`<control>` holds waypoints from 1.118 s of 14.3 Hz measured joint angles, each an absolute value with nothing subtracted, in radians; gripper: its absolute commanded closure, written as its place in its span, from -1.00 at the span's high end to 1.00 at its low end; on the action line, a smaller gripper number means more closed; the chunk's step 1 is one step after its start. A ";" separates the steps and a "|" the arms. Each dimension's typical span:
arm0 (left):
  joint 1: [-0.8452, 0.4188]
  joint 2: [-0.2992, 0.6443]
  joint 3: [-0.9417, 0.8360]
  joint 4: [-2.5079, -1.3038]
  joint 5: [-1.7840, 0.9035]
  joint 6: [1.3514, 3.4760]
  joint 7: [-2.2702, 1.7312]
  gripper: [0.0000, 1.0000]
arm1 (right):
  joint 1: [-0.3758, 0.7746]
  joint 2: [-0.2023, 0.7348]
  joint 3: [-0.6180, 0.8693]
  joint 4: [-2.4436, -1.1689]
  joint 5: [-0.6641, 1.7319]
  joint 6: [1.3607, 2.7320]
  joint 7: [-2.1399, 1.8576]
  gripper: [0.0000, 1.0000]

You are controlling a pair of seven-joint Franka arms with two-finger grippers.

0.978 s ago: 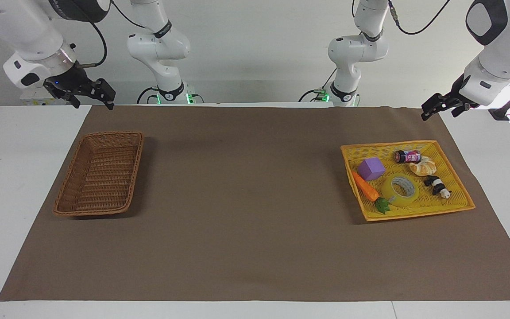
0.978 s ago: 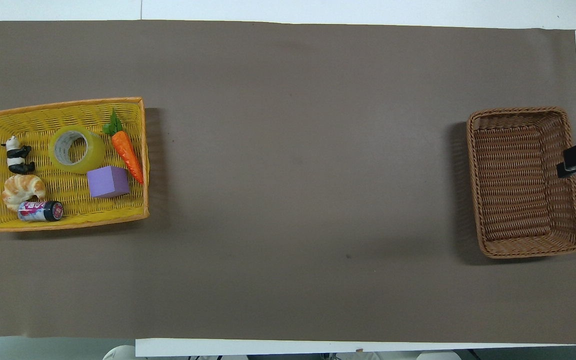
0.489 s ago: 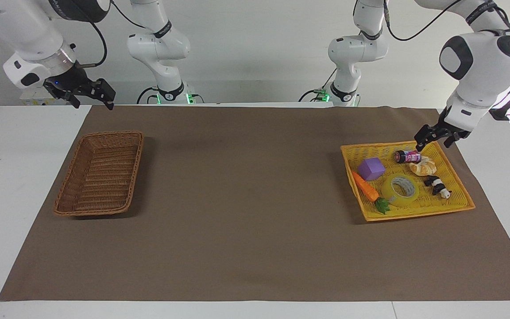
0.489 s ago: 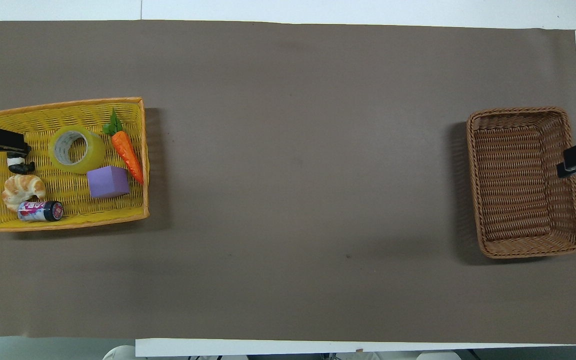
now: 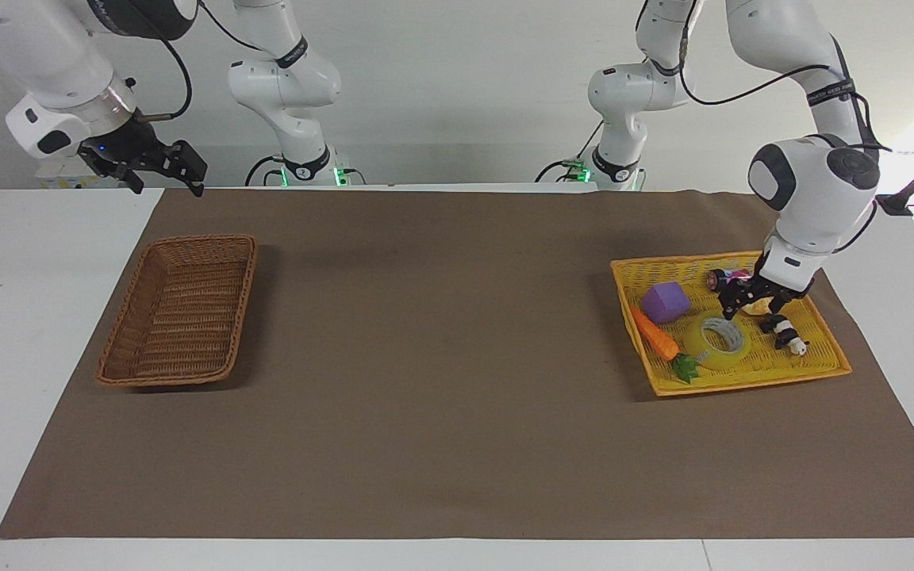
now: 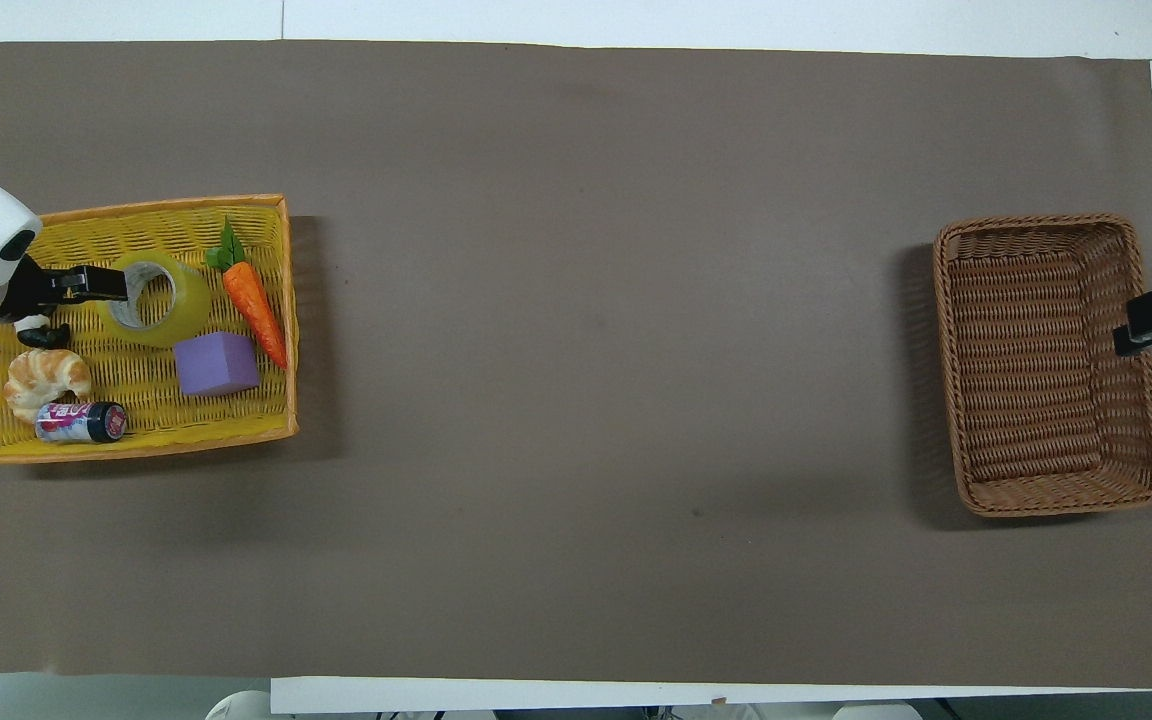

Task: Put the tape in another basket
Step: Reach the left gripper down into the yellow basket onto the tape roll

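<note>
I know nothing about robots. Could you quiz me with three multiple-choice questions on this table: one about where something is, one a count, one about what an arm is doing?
1. Where does the roll of translucent yellow packing tape lie?
A. in the brown woven wicker basket
B. in the flat bright yellow woven tray
C. on the bare brown mat

2. How many things lie in that tray?
A. four
B. six
C. eight

3. What is the left gripper doing?
A. hanging low over the tray beside the tape
B. carrying the tape
C. waiting off the mat

Answers: B, the tape sits among the tray's toys; B, tape, cube, carrot, can, croissant and panda; A, the tape rests in the tray, while the right gripper waits near the basket.
</note>
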State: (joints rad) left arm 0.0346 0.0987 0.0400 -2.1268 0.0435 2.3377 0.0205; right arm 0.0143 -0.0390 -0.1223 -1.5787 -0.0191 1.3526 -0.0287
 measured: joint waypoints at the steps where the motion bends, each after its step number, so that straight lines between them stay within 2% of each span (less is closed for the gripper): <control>1: 0.042 0.117 0.040 -2.125 0.044 2.351 0.021 0.52 | 0.014 -0.039 -0.122 -1.579 -0.019 1.353 -0.029 0.99; 7: 0.046 0.172 0.039 -2.104 0.043 2.381 0.021 0.43 | 0.014 -0.039 -0.122 -1.579 -0.019 1.353 -0.029 0.99; 8: 0.046 0.177 0.039 -2.104 0.043 2.383 0.021 0.36 | 0.014 -0.039 -0.122 -1.579 -0.019 1.353 -0.029 0.99; 10: 0.046 0.199 0.038 -2.104 0.043 2.396 0.021 0.02 | 0.014 -0.039 -0.122 -1.579 -0.019 1.353 -0.029 0.99; 13: 0.046 0.232 0.038 -2.103 0.043 2.403 0.020 -0.03 | 0.016 -0.042 -0.122 -1.579 -0.019 1.353 -0.029 0.99; 14: 0.046 0.241 0.037 -2.104 0.043 2.404 0.020 -0.13 | 0.017 -0.046 -0.121 -1.579 -0.019 1.353 -0.029 0.99; 16: 0.046 0.254 0.034 -2.104 0.043 2.410 0.020 -0.93 | 0.018 -0.050 -0.120 -1.579 -0.019 1.352 -0.029 0.99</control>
